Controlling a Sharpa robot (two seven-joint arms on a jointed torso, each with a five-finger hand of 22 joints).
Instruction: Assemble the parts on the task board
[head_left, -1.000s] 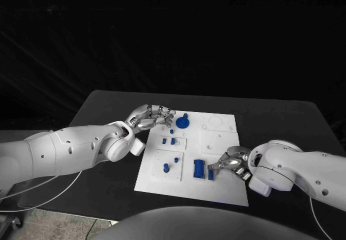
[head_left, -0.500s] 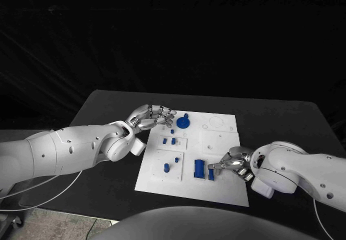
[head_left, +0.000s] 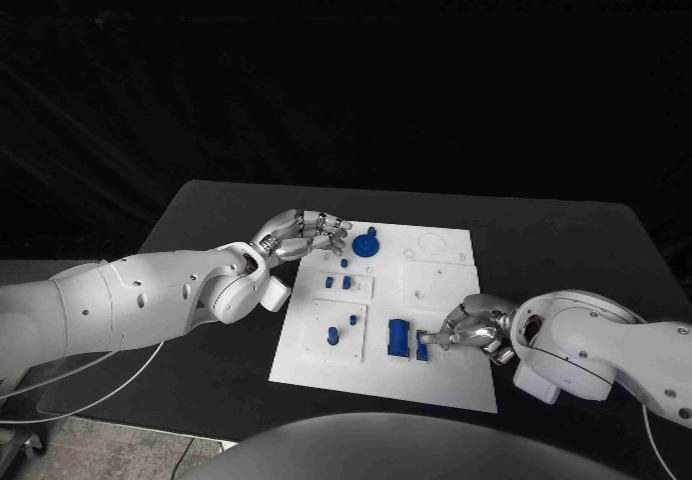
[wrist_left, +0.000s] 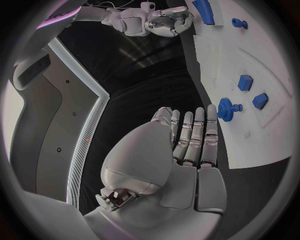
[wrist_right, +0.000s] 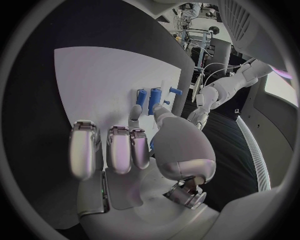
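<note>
The white task board (head_left: 440, 290) lies mid-table with several blue parts on it. A blue gear (head_left: 365, 243) stands near its far left corner, and my left hand (head_left: 303, 235) hovers just beside it, fingers straight and holding nothing. In the left wrist view the gear (wrist_left: 228, 109) sits off the fingertips of the left hand (wrist_left: 190, 145). A tall blue block (head_left: 397, 340) and a smaller blue piece (head_left: 423, 347) stand at the board's near side. My right hand (head_left: 469, 325) reaches its fingertips to the smaller piece. In the right wrist view, the right hand (wrist_right: 125, 145) shows its fingers curled over the board with nothing between them.
Two small blue blocks (head_left: 336, 283) sit in a raised frame mid-board, and a blue peg (head_left: 351, 321) and a blue lump (head_left: 333, 337) lie nearer me. Bare black table (head_left: 577, 240) surrounds the board. Round recesses (head_left: 433, 243) mark the board's far right.
My right arm has drifted slightly right and towards me, its fingers staying by the small blue piece. The left hand and the parts have not moved.
</note>
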